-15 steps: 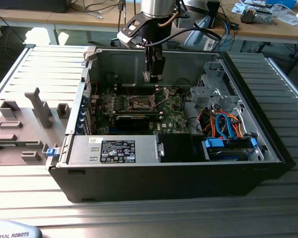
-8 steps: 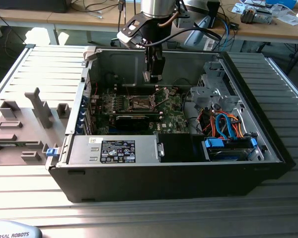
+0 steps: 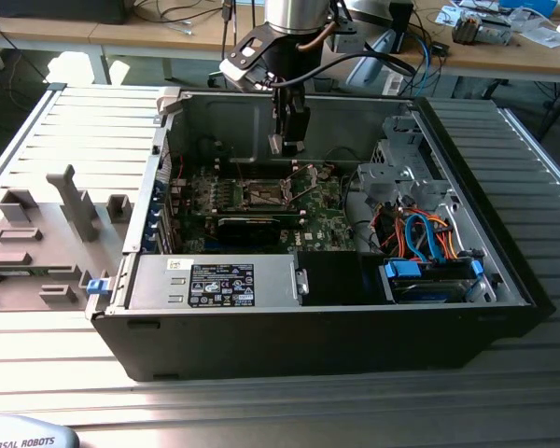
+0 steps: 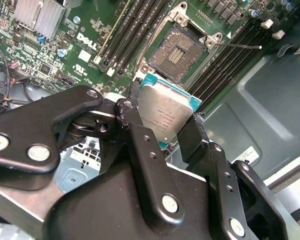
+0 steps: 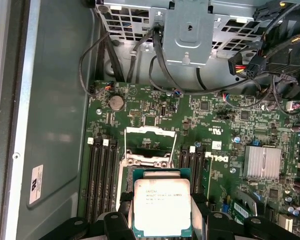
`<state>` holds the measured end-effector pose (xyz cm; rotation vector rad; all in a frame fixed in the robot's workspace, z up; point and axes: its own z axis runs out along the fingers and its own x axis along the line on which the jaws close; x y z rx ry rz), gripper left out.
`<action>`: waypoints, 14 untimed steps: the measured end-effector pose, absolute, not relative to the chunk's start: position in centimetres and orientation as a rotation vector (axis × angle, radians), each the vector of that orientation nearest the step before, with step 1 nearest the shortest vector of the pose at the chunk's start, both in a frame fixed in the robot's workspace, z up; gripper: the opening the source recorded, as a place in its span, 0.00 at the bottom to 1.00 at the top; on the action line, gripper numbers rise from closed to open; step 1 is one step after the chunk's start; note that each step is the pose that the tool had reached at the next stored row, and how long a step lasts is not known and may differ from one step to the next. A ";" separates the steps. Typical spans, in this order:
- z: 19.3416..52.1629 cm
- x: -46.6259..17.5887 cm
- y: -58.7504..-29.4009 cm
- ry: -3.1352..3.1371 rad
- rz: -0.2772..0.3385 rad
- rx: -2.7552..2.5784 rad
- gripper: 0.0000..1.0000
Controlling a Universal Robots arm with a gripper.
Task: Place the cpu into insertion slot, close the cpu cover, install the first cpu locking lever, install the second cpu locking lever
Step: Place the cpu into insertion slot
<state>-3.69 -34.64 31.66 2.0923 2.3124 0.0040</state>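
Gripping the cpu (image 4: 166, 114) by its edges, tool (image 4: 161, 121) clamped on it — hovering above the bare insertion slot (image 4: 177, 50)

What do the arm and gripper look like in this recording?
The arm is a silvery-grey cylinder with black wrist hardware and a black cable looping off it. The gripper has matte black, flat linkage fingers joined by silver pins.
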 end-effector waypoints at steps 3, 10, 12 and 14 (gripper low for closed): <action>31.7 -3.7 -34.6 2.310 0.004 2.094 0.54; 31.7 -3.7 -34.6 2.306 0.003 2.098 0.54; 31.7 -3.7 -34.6 2.304 0.002 2.100 0.54; 31.7 -3.7 -34.6 2.302 0.001 2.101 0.54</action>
